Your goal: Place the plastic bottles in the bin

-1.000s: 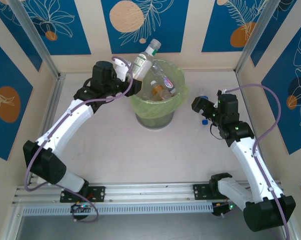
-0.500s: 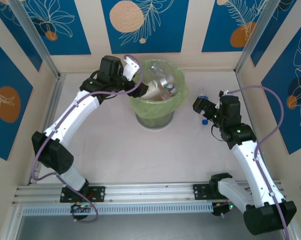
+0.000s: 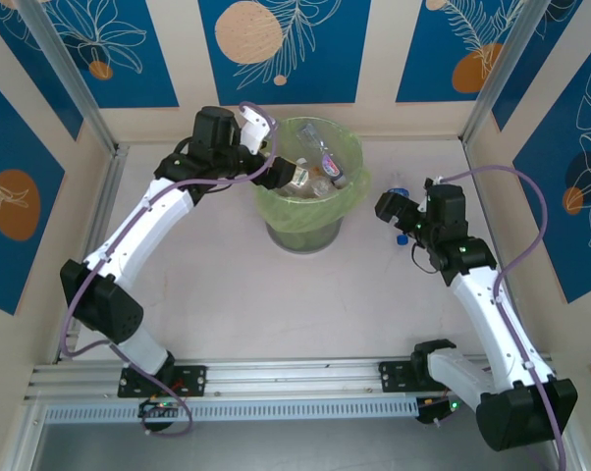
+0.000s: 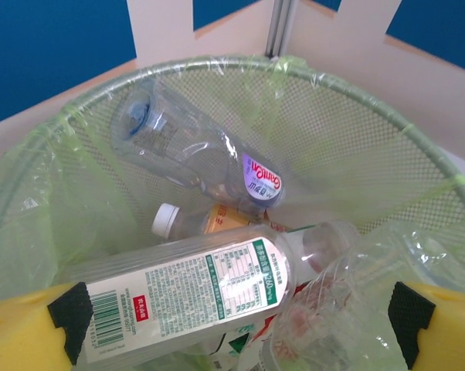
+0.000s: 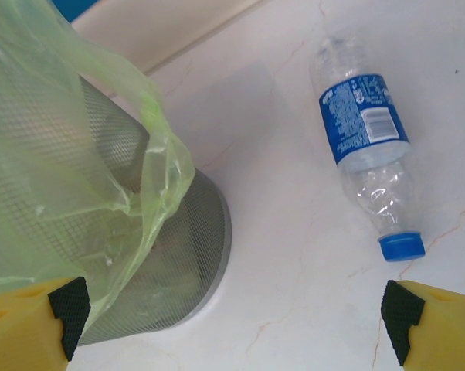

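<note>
Bagged mesh bin (image 3: 305, 234) holds perhaps four or five plastic bottles (image 4: 194, 286); overlap blurs the count. One blue-labelled bottle (image 5: 364, 131) lies on the table (image 5: 310, 309) beside it, not yet binned. Left gripper (image 4: 232, 332) over the bin, right gripper (image 5: 232, 325) near that bottle: both spread wide, empty.

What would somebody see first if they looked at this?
The grey mesh bin at the back middle of the table, with its bright lime-green bag and a jumble of clear plastic bottles inside. Then the one blue-labelled bottle lying on its side to the bin's right.
</note>
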Robot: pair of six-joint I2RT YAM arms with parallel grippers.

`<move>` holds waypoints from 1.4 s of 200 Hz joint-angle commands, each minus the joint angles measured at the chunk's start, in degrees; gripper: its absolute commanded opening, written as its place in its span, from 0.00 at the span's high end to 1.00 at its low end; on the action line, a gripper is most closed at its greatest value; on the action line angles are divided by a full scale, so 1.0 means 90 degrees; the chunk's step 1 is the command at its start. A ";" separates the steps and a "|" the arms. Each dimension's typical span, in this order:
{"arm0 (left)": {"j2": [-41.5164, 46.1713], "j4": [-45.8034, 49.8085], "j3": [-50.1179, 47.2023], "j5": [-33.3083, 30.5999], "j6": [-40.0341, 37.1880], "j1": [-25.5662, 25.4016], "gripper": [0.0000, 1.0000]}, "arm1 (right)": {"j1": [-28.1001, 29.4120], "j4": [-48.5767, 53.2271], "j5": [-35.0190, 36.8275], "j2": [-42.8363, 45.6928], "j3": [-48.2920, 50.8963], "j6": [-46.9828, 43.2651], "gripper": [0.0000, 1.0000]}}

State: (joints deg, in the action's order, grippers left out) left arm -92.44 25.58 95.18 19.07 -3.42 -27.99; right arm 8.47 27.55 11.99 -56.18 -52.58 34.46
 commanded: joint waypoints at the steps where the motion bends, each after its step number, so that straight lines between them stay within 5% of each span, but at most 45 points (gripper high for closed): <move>1: 0.0625 -0.0648 -0.0477 0.0044 0.0491 -0.0044 0.00 | -0.0095 -0.0006 -0.0201 -0.0318 -0.0084 -0.0156 0.01; 78: 0.2386 -0.1916 -0.2657 -0.1117 0.1635 -0.0044 0.00 | -0.0608 -0.0266 0.0631 -0.1302 0.0147 -0.0512 0.01; 104: 0.2690 -0.2047 -0.3122 -0.2086 0.2010 -0.0047 0.00 | -0.0904 -0.0221 0.0200 -0.1715 -0.0020 -0.0613 0.01; 159: 0.3354 -0.2615 -0.4154 -0.2968 0.2202 -0.0032 0.00 | -0.1212 0.0303 -0.0348 -0.3243 -0.1228 -0.1406 0.01; 233: 0.4036 -0.3007 -0.5323 -0.2691 0.2290 -0.0010 0.00 | -0.1400 0.1132 -0.1057 -0.5009 -0.2891 -0.1956 0.01; 280: 0.4226 -0.3359 -0.5856 -0.2680 0.2060 -0.0015 0.00 | -0.1410 0.1517 -0.0445 -0.6148 -0.3995 -0.2505 0.00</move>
State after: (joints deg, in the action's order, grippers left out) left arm -56.14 -0.64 43.81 -6.20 16.01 -27.99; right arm -3.84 37.17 7.14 -107.15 -83.02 16.67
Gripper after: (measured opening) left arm 0.995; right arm 0.996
